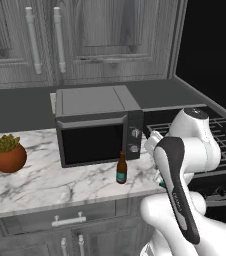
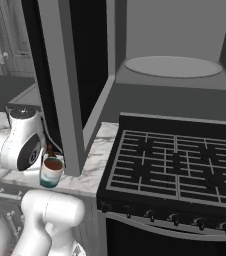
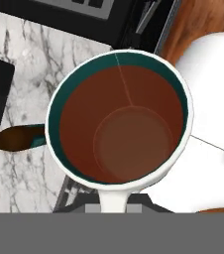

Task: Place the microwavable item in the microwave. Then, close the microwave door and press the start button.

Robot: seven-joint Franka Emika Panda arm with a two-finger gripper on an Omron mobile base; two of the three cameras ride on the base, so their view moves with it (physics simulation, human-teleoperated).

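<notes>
The gripper (image 3: 113, 206) is clenched on the mug (image 2: 51, 170), holding it by its handle at the rim. The mug hangs above the marble counter (image 2: 97, 165), near that counter's front edge and just left of the stove (image 2: 175, 165). The brown bottle (image 1: 121, 169) stands close behind it. The microwave door (image 2: 65, 85) stands swung open beside the mug. The microwave (image 2: 172, 67) cavity lies open above the stove, turntable bare.

On the desk (image 1: 45, 182), the potted plant (image 1: 8, 154) sits near the left edge, the box oven (image 1: 97, 131) at the back, the bottle (image 1: 121, 168) before its right corner; the stove (image 2: 180, 165) adjoins the desk's right edge.
</notes>
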